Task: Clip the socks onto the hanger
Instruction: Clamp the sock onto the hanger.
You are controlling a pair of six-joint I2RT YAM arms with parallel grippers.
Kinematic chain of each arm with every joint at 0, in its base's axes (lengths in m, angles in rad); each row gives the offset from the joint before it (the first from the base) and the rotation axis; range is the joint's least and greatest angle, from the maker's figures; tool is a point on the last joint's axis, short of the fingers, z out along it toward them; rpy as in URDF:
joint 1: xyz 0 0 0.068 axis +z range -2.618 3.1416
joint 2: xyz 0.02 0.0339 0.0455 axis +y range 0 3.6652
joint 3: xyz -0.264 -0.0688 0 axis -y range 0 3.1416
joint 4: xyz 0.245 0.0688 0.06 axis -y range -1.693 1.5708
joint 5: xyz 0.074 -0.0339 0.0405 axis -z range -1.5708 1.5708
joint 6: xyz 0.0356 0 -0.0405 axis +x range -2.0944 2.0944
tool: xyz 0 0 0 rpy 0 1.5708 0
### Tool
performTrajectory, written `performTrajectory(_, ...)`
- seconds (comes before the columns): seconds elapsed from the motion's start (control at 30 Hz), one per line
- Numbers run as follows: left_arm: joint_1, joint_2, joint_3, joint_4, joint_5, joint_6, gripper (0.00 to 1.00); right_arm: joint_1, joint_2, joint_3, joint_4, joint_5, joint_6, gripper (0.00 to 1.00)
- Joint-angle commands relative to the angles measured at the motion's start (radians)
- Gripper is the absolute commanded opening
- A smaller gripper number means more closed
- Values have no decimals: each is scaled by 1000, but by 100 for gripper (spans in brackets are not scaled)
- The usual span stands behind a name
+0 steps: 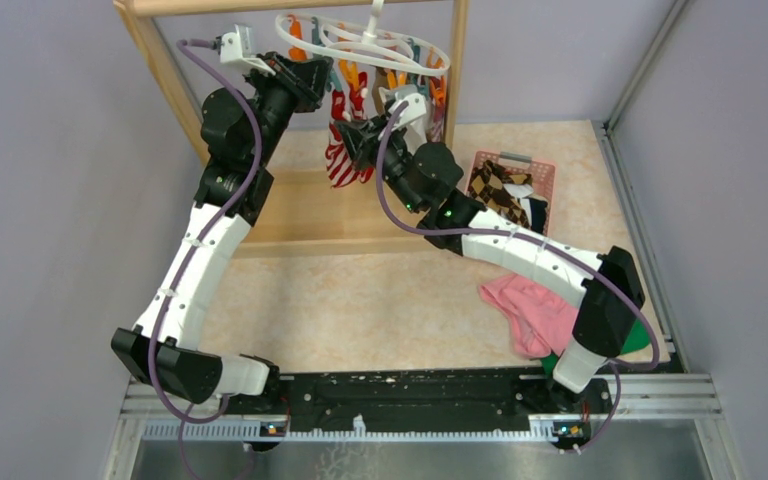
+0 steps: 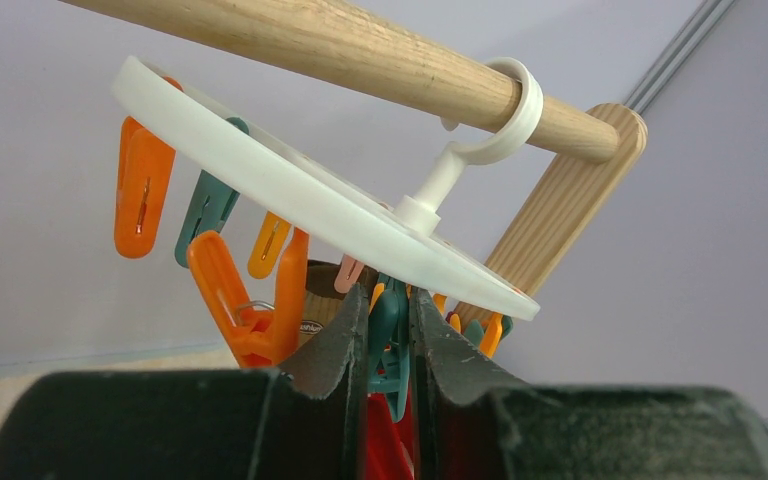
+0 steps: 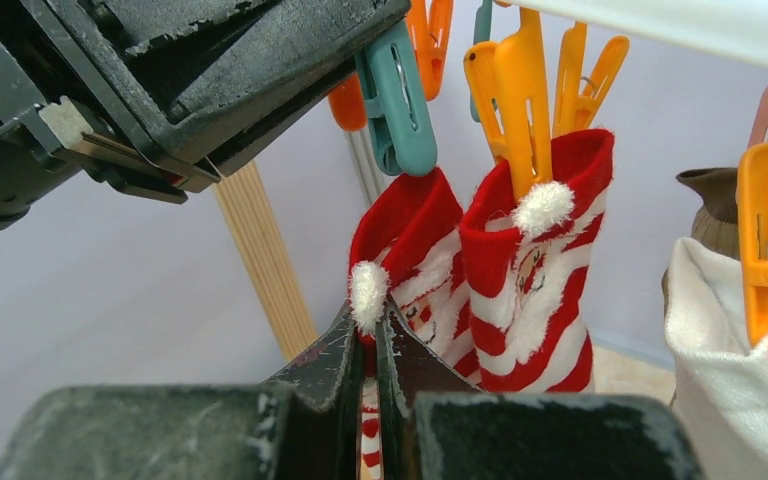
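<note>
The white oval hanger (image 1: 360, 45) hangs by its hook on the wooden rack's top bar, with orange and teal clips below its ring (image 2: 290, 190). My left gripper (image 2: 388, 300) is shut on a teal clip (image 2: 390, 345), squeezing its handles; the clip also shows in the right wrist view (image 3: 400, 100). My right gripper (image 3: 367, 318) is shut on a red-white striped sock (image 3: 410, 235) and holds its cuff just under that teal clip. A second striped sock (image 3: 530, 270) hangs from an orange clip (image 3: 520, 100). A white sock (image 3: 720, 370) hangs from another orange clip (image 3: 765, 240).
The wooden rack (image 1: 175, 70) stands at the back left. A pink basket (image 1: 550, 165) at the right holds argyle and dark socks (image 1: 500, 190). A pink cloth (image 1: 530, 310) and a green cloth (image 1: 642, 338) lie by the right arm's base.
</note>
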Motion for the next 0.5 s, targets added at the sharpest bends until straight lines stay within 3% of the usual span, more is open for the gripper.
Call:
performTrajectory(0.0,-6,-31,-4,38,5,-19,15,-3,-1,54,49,10,7,0)
performTrajectory(0.47,-8,-29,-6,38,9,-19,15,-10,-3,80,59,13,-12,0)
